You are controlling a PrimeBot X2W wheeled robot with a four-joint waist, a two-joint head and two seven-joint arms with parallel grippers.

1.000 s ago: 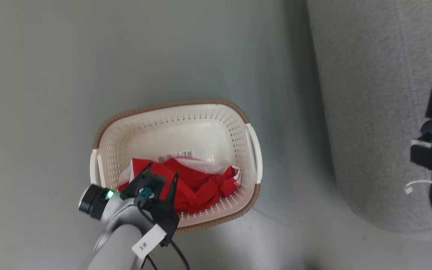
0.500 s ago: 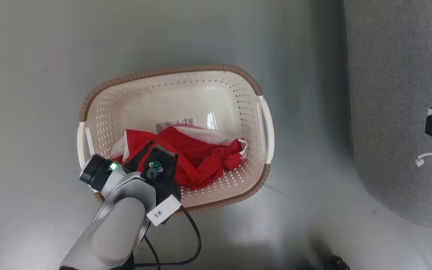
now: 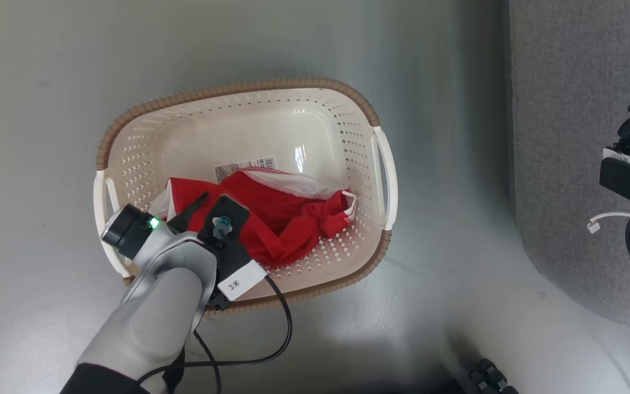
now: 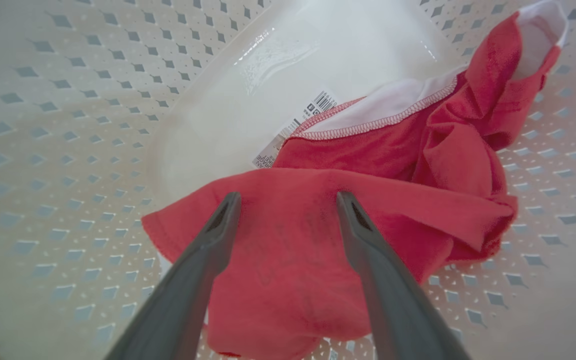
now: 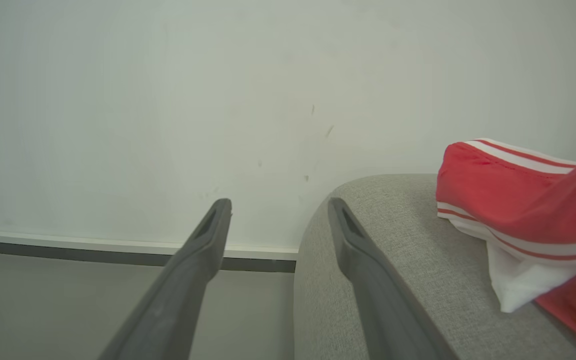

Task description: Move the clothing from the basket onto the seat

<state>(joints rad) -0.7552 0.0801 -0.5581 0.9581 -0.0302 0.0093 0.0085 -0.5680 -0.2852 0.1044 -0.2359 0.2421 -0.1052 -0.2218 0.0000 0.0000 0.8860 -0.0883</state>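
Closest in, the left hand reaches down into the basket, its two dark fingers spread wide over a rumpled red garment. Nothing is pinched between them, and whether the tips touch the cloth cannot be told. A black cable loops from the pale forearm across the floor, and a white tag hangs at the wrist.

The red garment, with white lining and a red-stitched hem, lies bunched on the basket's bottom against the nearer wall. A barcode sticker shows beside it on the bare cream plastic beyond. The basket stands on a smooth grey-green floor that takes a soft sheen from the light.

To the right, a little apart from the basket, rises the light-grey seat with its rounded corner. The right hand hangs by that corner, fingers spread with only air between them. On the seat's cushion lies a striped garment, red with white bands, over a white fold.

Farthest off, a plain pale wall meets the floor at a white skirting board with a dark strip beneath it.

By count: one basket, one seat, two hands and two red garments, one in the basket and one on the seat.
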